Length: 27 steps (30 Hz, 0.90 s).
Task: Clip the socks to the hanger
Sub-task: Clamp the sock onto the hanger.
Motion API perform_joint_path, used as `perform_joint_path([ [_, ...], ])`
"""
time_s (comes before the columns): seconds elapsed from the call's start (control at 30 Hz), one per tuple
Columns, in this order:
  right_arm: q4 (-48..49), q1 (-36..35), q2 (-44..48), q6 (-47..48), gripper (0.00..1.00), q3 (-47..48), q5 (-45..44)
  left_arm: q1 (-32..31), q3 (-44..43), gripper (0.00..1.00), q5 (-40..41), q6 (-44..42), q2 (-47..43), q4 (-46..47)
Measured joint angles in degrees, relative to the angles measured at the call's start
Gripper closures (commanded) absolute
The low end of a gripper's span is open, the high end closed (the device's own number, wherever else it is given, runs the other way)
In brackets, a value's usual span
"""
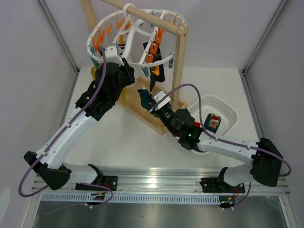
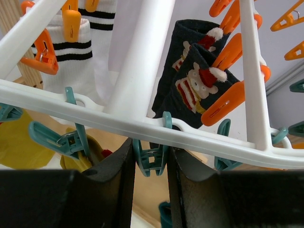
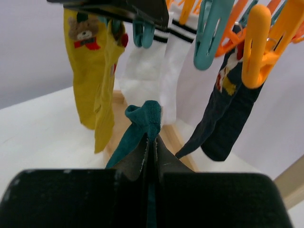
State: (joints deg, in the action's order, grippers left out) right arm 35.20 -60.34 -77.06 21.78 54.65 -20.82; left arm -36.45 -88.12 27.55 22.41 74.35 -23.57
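Counted one hanger [image 2: 118,121] on the wooden rack [image 1: 178,71]. Saw the left gripper [image 2: 149,152] pinched narrow on one teal peg [image 2: 151,164] under its ring. Counted six socks pegged there, long axes hanging straight down: two yellow, two white striped, two navy. Found a seventh, the teal sock [image 3: 142,118], clamped tight in the right gripper [image 3: 149,142] below the pegs, free end pointing up, the rest hidden between the fingers. Made out two more socks in the basket [image 1: 228,107].

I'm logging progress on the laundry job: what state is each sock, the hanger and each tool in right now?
hanger, hung on wooden rack
two yellow socks, hanging from hanger
two white striped socks, clipped, hanging
two navy socks, clipped by orange pegs
teal sock, unclipped, held
red sock and another teal sock, loose in basket
right tool, shut on teal sock
left tool, astride a teal peg; squeeze unclear
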Motion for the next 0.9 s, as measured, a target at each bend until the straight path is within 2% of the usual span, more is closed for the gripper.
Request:
perform_joint_path([
  [0.2,15.0,-1.4,-7.6,4.2,1.00,0.8,-5.0,0.0,-0.4,0.89,-0.7,1.7,0.0,-0.7],
  [0.37,23.0,-1.4,-12.3,5.3,1.00,2.2,-8.0,0.0,-0.4,0.89,-0.8,2.8,0.0,-0.9],
  [0.6,29.8,-1.4,-15.8,5.0,1.00,5.0,-10.6,0.0,-0.4,0.90,-0.8,4.0,0.0,-1.0],
  [0.9,32.9,-1.7,-17.3,3.7,1.00,6.7,-10.9,0.0,-0.4,0.89,-0.7,5.6,0.0,-1.0],
])
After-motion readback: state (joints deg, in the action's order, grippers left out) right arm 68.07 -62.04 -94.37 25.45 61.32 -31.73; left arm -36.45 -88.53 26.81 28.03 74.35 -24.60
